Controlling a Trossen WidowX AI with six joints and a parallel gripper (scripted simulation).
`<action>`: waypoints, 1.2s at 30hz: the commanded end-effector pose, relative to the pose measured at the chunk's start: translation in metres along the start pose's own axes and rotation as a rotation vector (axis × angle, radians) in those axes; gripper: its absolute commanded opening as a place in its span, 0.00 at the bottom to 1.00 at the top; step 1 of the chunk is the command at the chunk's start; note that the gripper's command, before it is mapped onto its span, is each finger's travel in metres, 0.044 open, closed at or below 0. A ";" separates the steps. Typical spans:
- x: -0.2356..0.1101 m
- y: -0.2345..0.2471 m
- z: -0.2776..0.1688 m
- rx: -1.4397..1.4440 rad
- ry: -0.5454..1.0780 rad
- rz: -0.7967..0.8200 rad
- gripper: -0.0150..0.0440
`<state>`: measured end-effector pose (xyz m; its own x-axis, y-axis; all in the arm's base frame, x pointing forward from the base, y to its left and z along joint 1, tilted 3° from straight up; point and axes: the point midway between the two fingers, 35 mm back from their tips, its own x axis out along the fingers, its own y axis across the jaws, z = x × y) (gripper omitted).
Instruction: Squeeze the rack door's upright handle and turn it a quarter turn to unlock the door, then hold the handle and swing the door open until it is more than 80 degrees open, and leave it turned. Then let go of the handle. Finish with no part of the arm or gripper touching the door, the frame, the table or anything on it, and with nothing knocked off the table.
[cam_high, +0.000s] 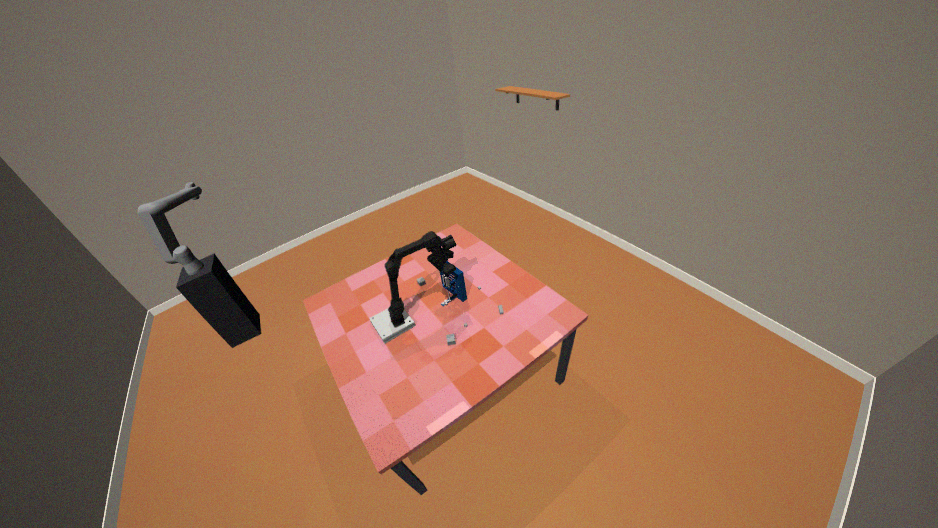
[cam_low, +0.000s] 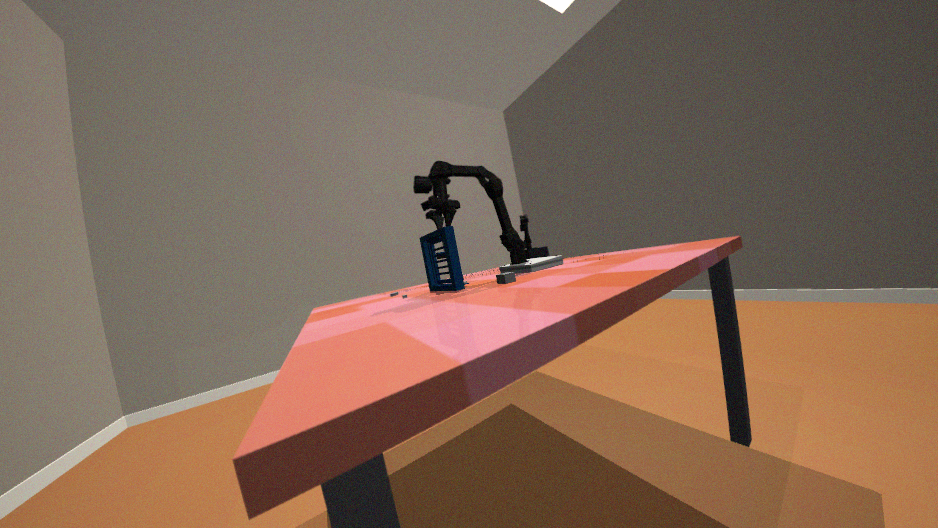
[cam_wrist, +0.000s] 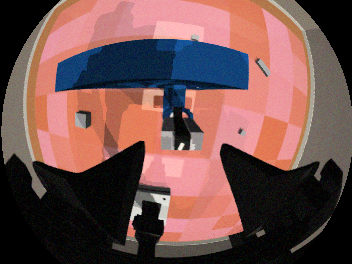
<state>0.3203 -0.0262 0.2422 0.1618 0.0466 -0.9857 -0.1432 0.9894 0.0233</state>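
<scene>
The blue rack (cam_high: 461, 287) (cam_low: 457, 259) (cam_wrist: 212, 70) stands upright on the table. From above, in the wrist view, its top is a wide blue bar. A narrow blue piece (cam_wrist: 174, 95) sticks out from its near side, with a grey and black part (cam_wrist: 181, 126) at its end, which looks like the handle. Whether it is turned and how far the door is open, I cannot tell. My gripper (cam_high: 451, 269) (cam_low: 445, 223) (cam_wrist: 184, 148) points down beside the rack's top. Its fingers are open, on either side of the handle in the wrist view, with nothing visibly gripped.
Small grey blocks lie on the table, one (cam_high: 421, 281) (cam_wrist: 82, 120) to one side of the rack and another (cam_high: 450, 339) (cam_low: 505, 278) toward the other. A thin grey piece (cam_high: 500, 309) (cam_wrist: 262, 67) lies beyond the rack. A second, grey arm (cam_high: 157, 232) stands off the table.
</scene>
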 end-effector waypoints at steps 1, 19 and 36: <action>0.009 0.000 0.000 -0.003 0.018 0.000 0.76; 0.038 0.000 -0.001 -0.004 0.064 -0.002 0.76; 0.062 0.000 -0.004 -0.005 0.101 -0.005 0.72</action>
<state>0.3263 -0.0237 0.1849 0.0698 0.0315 -0.9971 -0.1516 0.9882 0.0206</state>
